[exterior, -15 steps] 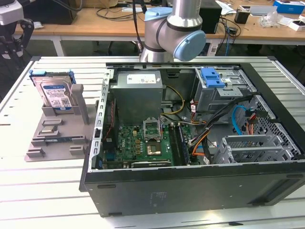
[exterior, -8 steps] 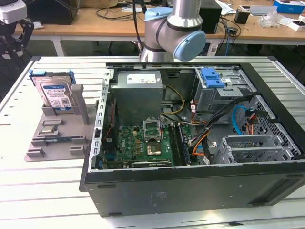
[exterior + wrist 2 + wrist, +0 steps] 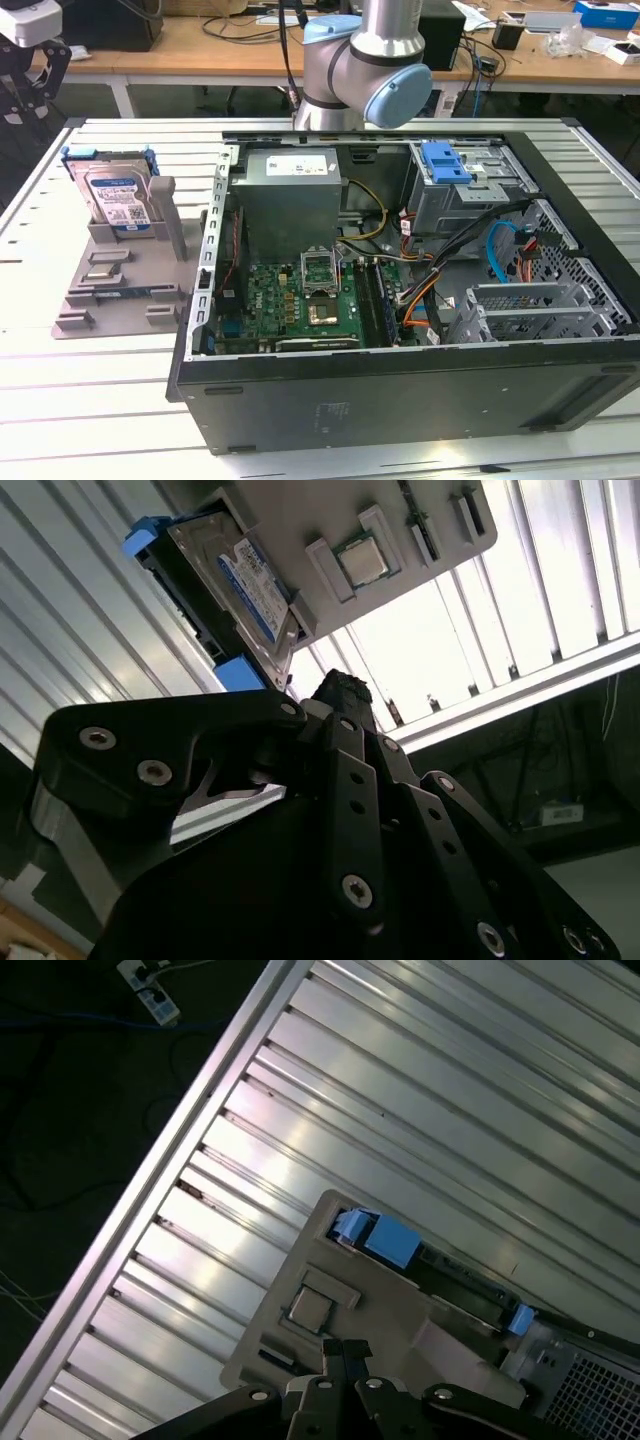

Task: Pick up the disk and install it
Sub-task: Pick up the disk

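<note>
Exterior view: disk [image 3: 118, 195] upright in holder [image 3: 112, 290], tabletop [image 3: 90, 400] corner; pincer [image 3: 342, 1350] narrow, empty. You'd clip rails w/o opening.

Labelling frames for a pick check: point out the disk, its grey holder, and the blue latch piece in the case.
the disk [image 3: 120, 200], exterior view, on its printed label.
the grey holder [image 3: 112, 292], exterior view, on its flat base.
the blue latch piece [image 3: 446, 163], exterior view, on its front face.

An open computer case [image 3: 400, 400] lies beside a grey parts stand [image 3: 120, 300] on a slatted metal table [image 3: 90, 400].
</note>
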Motion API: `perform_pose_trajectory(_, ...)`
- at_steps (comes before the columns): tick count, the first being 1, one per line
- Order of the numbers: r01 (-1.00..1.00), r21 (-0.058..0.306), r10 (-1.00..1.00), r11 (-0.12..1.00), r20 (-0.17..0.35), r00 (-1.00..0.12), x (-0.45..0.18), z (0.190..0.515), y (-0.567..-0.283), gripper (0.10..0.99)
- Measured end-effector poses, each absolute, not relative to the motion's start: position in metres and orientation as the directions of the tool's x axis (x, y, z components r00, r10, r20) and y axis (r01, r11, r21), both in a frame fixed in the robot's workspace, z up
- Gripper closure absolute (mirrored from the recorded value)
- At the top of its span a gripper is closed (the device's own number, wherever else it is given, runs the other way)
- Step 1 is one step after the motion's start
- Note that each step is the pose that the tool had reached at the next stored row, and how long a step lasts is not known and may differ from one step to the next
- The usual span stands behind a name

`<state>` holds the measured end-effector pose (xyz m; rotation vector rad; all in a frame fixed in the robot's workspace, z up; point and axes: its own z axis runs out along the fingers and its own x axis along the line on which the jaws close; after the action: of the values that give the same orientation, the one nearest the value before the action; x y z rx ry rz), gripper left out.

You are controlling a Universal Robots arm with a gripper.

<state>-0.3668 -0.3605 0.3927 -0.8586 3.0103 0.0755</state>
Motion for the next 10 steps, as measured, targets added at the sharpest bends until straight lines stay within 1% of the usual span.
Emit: perform_pose_trajectory(10,-0.623,0.044,-0.623,0.781,-0.023,-0.782,-0.3668,0.3927,-0.3605,0.98)
